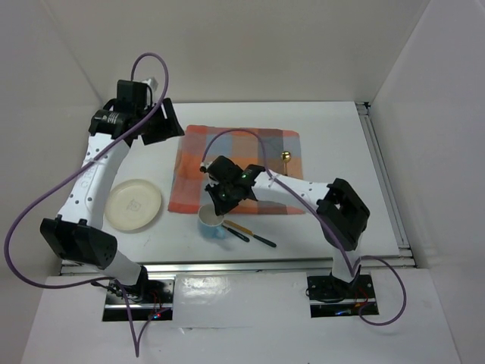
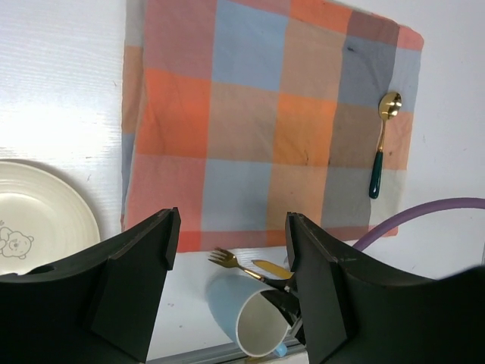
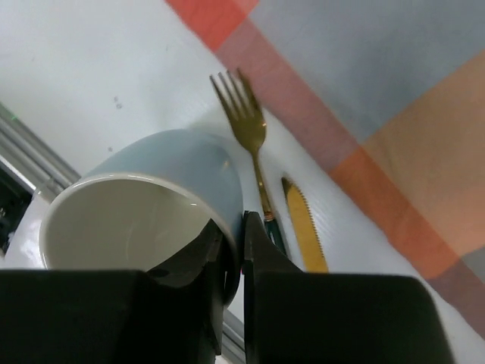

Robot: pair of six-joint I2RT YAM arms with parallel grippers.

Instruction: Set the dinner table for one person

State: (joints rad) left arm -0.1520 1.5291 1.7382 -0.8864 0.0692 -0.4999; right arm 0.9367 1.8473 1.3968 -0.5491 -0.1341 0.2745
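White and matte, the dinner table (image 1: 341,136) spreads under both tools and far past them. By its look it is stiff, smooth and fixed, a surface to set things on, not to grip (glazed ware would likely slide on it and knock if put down hard). A checked cloth mat (image 1: 242,163) lies just beyond the right gripper (image 3: 236,227) and below the left gripper (image 2: 231,220); being soft, it would probably bunch if dragged. A cream plate (image 1: 133,203) sits on the bare top, well to the left gripper's near side.

The right gripper is clamped on a pale blue mug (image 3: 151,174), one finger inside the rim and one outside on the wall. The mug seems ceramic: fairly heavy, slick, breakable, so that deep wall pinch looks sound. Whether its base touches the table cannot be told. The left gripper hangs spread apart, holding nothing.

A fork (image 3: 246,129) and knife (image 3: 303,227) lie just beside the mug; a spoon (image 2: 381,144) rests on the mat's right side.
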